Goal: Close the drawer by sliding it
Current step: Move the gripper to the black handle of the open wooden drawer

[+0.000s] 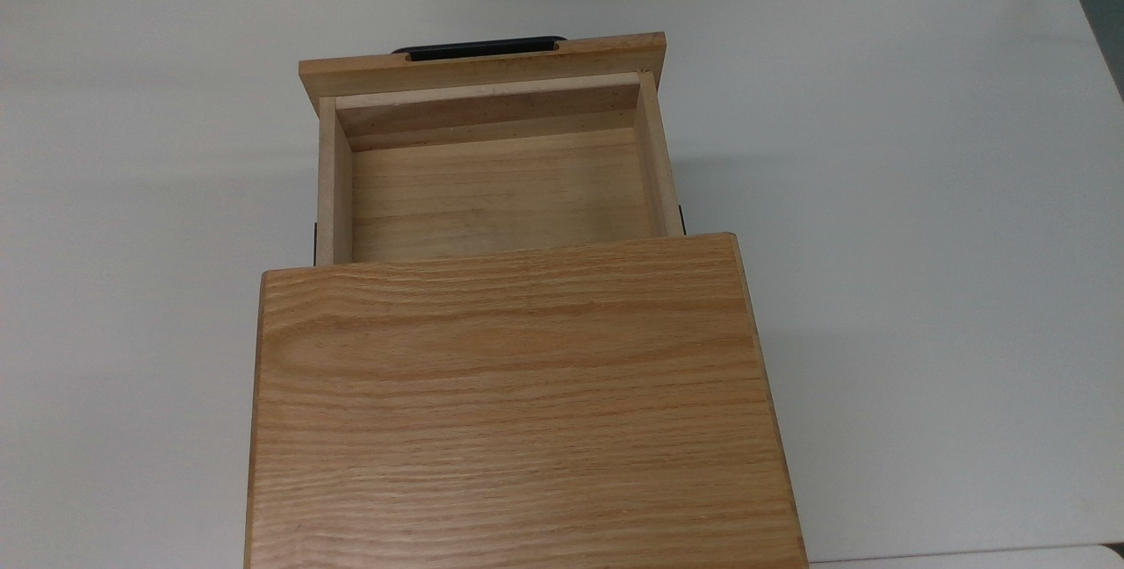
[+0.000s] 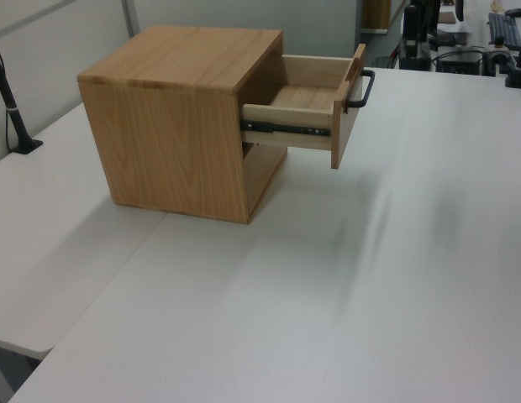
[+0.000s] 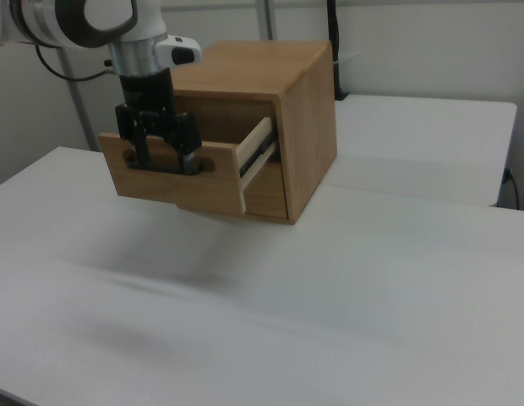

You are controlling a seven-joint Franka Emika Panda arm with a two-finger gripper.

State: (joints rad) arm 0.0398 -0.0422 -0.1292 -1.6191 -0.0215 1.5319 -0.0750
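Drawer pulled well out of cabinet, inside bare, no labels or writing readable. In right view gripper hangs in front of drawer's front panel, clear of the black handle; fingers apart, released, no contact w/ handle. White worktop under cabinet. Black post stands well behind.
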